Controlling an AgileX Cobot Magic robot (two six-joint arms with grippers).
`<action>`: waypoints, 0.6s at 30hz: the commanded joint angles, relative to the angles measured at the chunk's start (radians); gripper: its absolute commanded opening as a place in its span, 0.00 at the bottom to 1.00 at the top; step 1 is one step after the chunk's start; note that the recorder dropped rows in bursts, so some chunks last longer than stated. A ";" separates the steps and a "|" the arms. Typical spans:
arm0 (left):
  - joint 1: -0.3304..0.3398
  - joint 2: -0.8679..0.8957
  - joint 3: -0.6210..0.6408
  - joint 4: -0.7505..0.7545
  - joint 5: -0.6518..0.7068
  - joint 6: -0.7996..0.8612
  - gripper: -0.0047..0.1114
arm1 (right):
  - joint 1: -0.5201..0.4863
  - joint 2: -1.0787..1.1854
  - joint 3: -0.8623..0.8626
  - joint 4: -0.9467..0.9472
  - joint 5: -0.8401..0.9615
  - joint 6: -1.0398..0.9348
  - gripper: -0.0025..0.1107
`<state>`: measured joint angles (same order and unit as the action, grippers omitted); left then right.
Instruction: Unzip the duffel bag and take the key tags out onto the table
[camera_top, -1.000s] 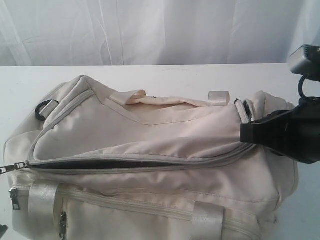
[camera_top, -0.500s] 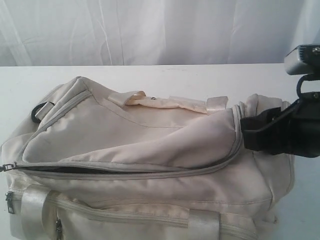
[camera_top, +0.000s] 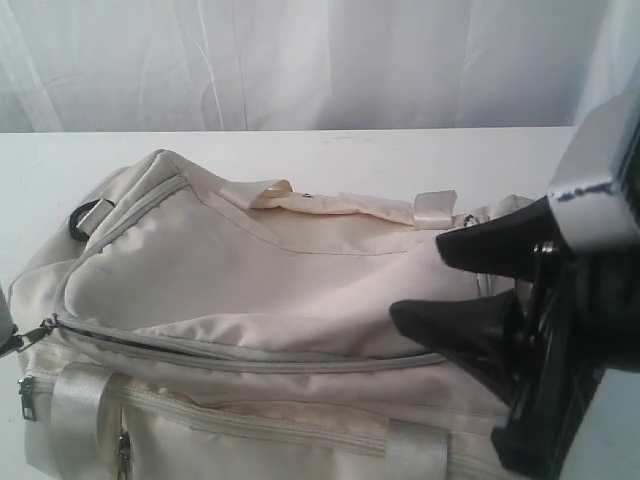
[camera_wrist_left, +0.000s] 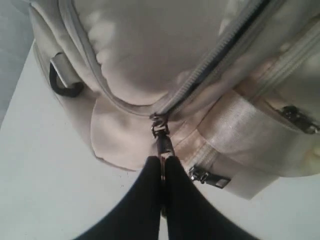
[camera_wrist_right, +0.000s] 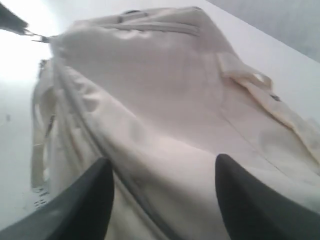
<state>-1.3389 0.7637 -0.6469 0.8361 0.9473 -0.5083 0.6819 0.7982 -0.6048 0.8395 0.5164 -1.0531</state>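
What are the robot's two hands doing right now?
Left hand: closed, pinching the zipper pull.
Right hand: open, holding nothing, spread over the bag.

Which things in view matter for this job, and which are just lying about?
Job: duffel bag, its zipper pull pinched in the left gripper, open right gripper, table. Key tags not visible.
Just there: white curtain.

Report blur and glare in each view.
Exterior view: right gripper looms close and soft; duffel bag evenly lit. Left wrist view: zipper pull fairly sharp. Right wrist view: whole picture blurred, table blown out white.
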 joint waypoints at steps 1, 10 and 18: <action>0.001 -0.007 0.010 0.024 -0.021 0.017 0.04 | 0.062 0.023 -0.003 0.163 0.027 -0.230 0.52; 0.001 -0.007 0.010 0.040 0.034 0.020 0.04 | 0.189 0.167 -0.003 0.180 -0.058 -0.338 0.56; 0.001 -0.007 0.010 0.048 0.106 0.020 0.04 | 0.341 0.279 -0.003 0.180 -0.268 -0.439 0.59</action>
<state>-1.3389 0.7637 -0.6469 0.8729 1.0189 -0.4874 0.9772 1.0497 -0.6048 1.0100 0.3344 -1.4282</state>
